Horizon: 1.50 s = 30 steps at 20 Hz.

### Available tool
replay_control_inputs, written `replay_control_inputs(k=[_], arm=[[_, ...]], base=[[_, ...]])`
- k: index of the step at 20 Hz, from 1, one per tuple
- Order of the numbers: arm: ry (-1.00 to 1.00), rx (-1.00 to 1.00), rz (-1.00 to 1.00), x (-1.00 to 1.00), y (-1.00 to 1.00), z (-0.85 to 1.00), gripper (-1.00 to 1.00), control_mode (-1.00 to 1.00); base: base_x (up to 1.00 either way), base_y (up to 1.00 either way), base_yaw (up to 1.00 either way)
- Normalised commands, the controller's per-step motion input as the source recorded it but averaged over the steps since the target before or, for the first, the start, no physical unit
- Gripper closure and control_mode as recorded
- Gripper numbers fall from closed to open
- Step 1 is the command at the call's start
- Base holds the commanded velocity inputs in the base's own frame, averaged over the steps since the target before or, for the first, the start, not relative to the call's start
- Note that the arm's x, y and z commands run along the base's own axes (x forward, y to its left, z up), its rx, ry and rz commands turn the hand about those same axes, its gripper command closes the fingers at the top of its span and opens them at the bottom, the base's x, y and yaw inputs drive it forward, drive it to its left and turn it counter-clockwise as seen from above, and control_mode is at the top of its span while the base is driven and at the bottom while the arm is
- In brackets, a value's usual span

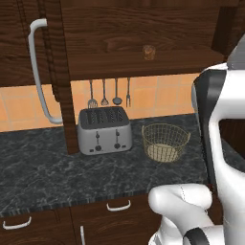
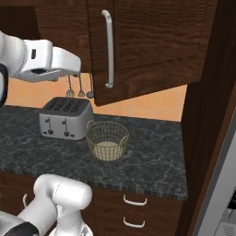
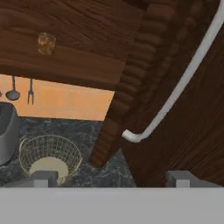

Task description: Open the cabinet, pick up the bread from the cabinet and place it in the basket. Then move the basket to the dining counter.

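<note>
Cabinet (image 1: 143, 38) doors swung open, bread (image 1: 149, 52) on its shelf, gripper (image 3: 112, 178) free.
Gripper jaws spread wide, nothing between them, hanging near the right door's silver bar handle (image 3: 175, 92) without touching it. Bread sits on the bare cabinet shelf toward its right part, above the counter. Basket (image 1: 165, 142) stands empty on the black marbled counter (image 1: 57, 167), toward the back edge, just right of the toaster (image 1: 105, 130), apart from it. Utensils (image 1: 109, 93) hang on the tiled wall behind the toaster. Left door edge-on with its handle (image 1: 40, 72) facing out.
</note>
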Motion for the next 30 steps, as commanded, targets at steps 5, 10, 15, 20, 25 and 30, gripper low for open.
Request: replay_control_inputs(k=[5,10,15,20,25,30], arm=[[0.57,-0.45,0.0,0.74,0.84,-0.21,-1.0,-1.0],[0.57,-0.39,0.0,1.0,0.13,-0.1,-1.0,-1.0],[0.47,-0.32,-0.13,0.53,-0.81,-0.09,-1.0,-1.0],[0.46,-0.26,-0.31,0.0,-1.0,-0.01,-1.0,-1.0],[0.36,-0.19,-0.32,-0.17,-1.0,-0.03,-1.0,-1.0],[0.27,-0.04,-0.23,-0.62,-1.0,0.01,-1.0,-1.0]], base=[[0.0,0.0,0.0],[0.0,0.0,0.0],[0.0,0.0,0.0],[0.0,0.0,0.0],[0.0,0.0,0.0],[0.0,0.0,0.0]])
